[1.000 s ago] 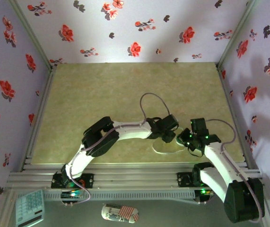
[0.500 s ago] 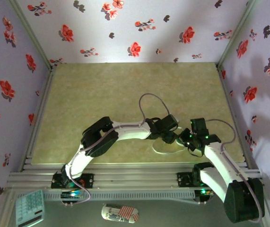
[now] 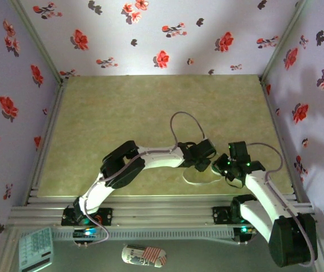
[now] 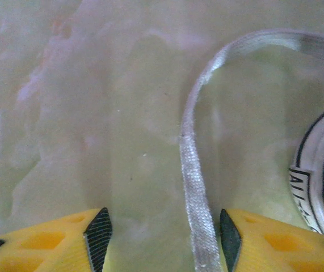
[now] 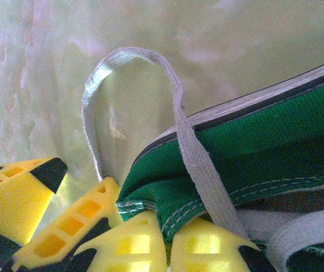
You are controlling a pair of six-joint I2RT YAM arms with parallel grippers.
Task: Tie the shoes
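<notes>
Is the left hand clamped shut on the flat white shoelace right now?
No, the left hand's yellow fingers stand well apart, with the flat white shoelace running between them close beside one finger.

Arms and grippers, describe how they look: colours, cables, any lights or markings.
The left arm and right arm have white links with black joint housings. A pale grey cable loops off the left one; a second cable runs along the right, whose wrist shows small green lights. The left gripper and right gripper have yellow fingers with ribbed cut-outs and black pads.
</notes>
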